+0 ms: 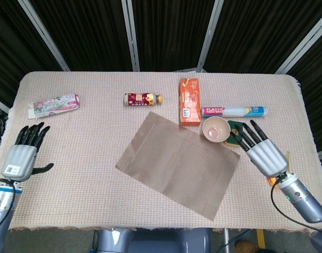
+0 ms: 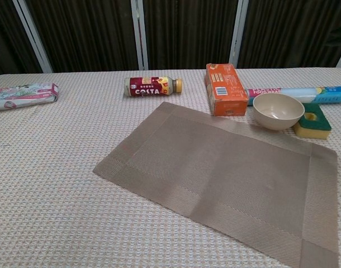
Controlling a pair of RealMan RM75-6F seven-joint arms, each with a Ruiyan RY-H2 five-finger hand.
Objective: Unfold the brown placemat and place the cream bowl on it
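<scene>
Overhead, the brown placemat [image 1: 178, 163] lay flat at centre; the cream bowl [image 1: 216, 129] sat off its upper-right corner, and both the right robot hand [image 1: 262, 151] and the left robot hand [image 1: 25, 153] were spread, empty. Chest-level, neither showed; gripping the bowl's rim seemed wisest.

The head view looks steeply down from above the near table edge, taking in the whole cream woven tablecloth [image 1: 97, 174] out to the dark curtain behind it. The chest view sits low and close, facing level across the same cloth toward the curtain. Both views share the flat brown rectangular placemat [image 1: 178, 163] [image 2: 221, 173] and the items behind it.
</scene>
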